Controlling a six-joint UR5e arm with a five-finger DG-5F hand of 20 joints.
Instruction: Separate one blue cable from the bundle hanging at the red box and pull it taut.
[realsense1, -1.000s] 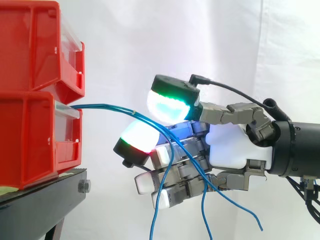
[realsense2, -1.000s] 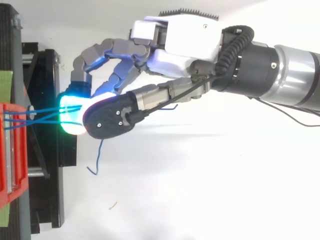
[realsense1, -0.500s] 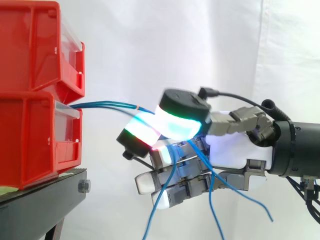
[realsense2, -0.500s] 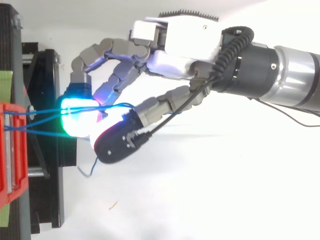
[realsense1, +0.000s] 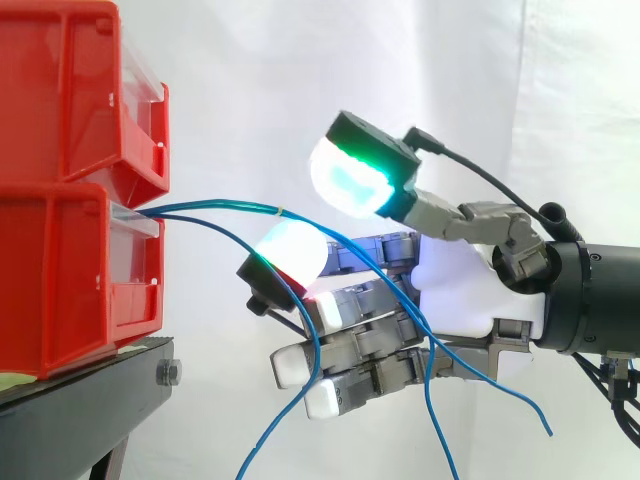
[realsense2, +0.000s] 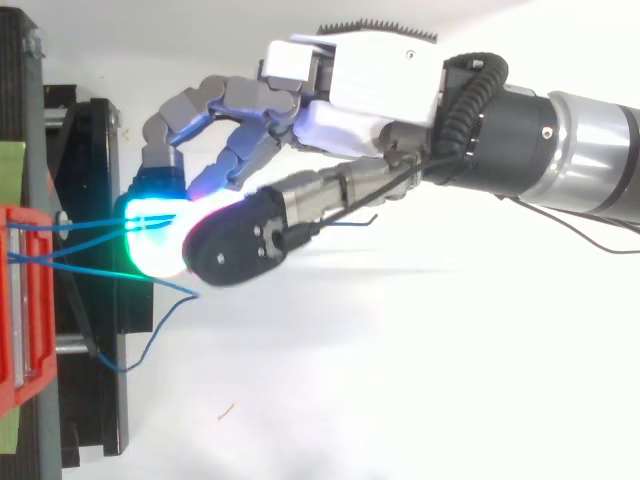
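Observation:
Several thin blue cables (realsense1: 220, 208) come out of the front of the lower red box (realsense1: 70, 280) and arc down to the right. My hand (realsense1: 460, 295) is just right of the box, open. Its thumb's green-lit pad (realsense1: 350, 180) is raised above the cables. A white-and-red finger pad (realsense1: 290, 250) sits under them, apart from the thumb. One cable drops away down-left (realsense1: 290, 400); the others run across the bent lower fingers and hang free. From above, the hand (realsense2: 350, 80) reaches left toward the box (realsense2: 25, 300), and one cable (realsense2: 150, 320) loops out sideways.
A second red bin (realsense1: 70, 90) is stacked on the lower one. Both rest on a black stand (realsense1: 80, 410) at the left. A white curtain hangs behind, and a white floor lies below.
The thumb pad was pressed down against the finger pad on the cables half a second ago and has since lifted up. One cable has swung out down-left and now hangs apart.

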